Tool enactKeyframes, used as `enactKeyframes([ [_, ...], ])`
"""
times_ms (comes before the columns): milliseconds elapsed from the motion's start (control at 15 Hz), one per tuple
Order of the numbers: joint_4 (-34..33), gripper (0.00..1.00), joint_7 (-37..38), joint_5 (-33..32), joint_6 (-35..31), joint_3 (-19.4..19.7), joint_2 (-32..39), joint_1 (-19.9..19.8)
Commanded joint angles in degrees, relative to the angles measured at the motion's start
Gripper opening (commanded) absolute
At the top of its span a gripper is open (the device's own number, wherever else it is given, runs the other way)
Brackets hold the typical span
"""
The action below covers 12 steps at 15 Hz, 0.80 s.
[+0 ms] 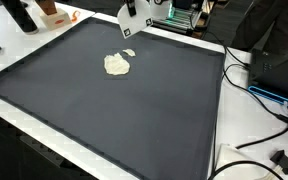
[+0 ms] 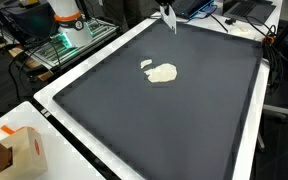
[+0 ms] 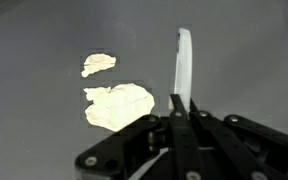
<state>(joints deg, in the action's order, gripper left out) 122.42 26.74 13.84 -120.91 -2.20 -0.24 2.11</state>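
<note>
A large cream lump (image 3: pixel 119 105) and a smaller cream piece (image 3: pixel 99 64) lie close together on a dark grey mat (image 3: pixel 44 140). Both exterior views show the lump (image 1: pixel 117 66) (image 2: pixel 163 73) and the small piece (image 1: pixel 128 53) (image 2: pixel 146 65). My gripper (image 3: pixel 184 105) is shut on a thin white flat tool (image 3: pixel 184 62) that sticks out past the fingertips, to the right of the lump and apart from it. In both exterior views the gripper (image 1: pixel 127 14) (image 2: pixel 168 10) hangs over the mat's far edge with the tool (image 1: pixel 127 32) (image 2: pixel 170 24) pointing down.
The mat (image 1: pixel 134 110) covers most of a white table. Cables and a black plug (image 1: pixel 280 158) lie at one side. Lit electronics (image 1: pixel 180 18) stand behind the arm. A brown box (image 2: pixel 19 150) sits at a table corner. The robot base (image 2: pixel 68 20) is beside the mat.
</note>
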Motion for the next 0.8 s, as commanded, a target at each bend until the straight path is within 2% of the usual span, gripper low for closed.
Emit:
enactKeyframes([
  [0,-0.49,0.01,3.12,-1.98,-0.21,0.14,0.68,-0.15],
  [333,-2.85,0.01,17.23,-11.78,-0.18,1.18,4.2,-0.51],
  [733,-7.49,0.01,33.61,-25.0,4.4,2.67,10.03,0.84],
])
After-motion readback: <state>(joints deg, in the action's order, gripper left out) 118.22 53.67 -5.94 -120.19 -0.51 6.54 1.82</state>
